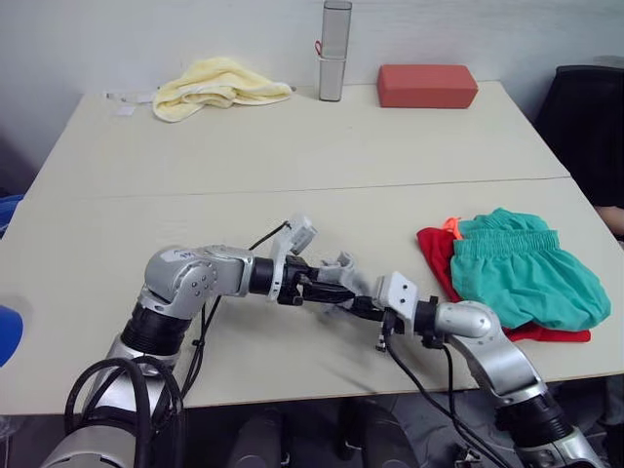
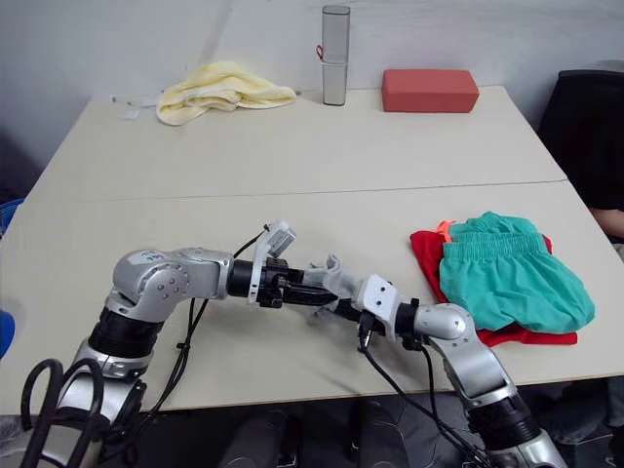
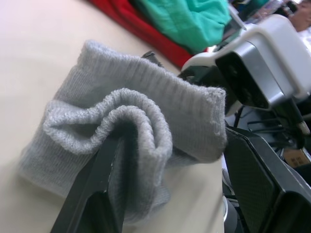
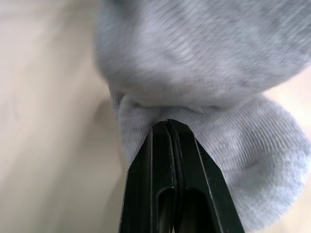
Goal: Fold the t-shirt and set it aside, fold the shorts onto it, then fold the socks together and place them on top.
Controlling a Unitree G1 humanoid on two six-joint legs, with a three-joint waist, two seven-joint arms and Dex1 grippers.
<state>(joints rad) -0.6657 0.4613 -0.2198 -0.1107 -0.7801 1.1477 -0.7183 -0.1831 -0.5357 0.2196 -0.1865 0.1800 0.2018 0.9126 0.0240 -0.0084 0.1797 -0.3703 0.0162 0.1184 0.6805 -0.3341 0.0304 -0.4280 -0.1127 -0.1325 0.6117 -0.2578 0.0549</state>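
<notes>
Only the right tool pinches the bunched socks (image 3: 131,131), cuffs toward the left tool (image 3: 112,160).

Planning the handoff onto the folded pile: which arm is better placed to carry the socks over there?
Right, probably. The right gripper is shut on the socks and sits nearer the shorts atop the t-shirt; the left gripper would reach across.

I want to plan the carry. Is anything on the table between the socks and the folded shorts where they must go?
Nothing visible. The socks sit between both grippers, and only bare table separates them from the shorts lying on the t-shirt.
</notes>
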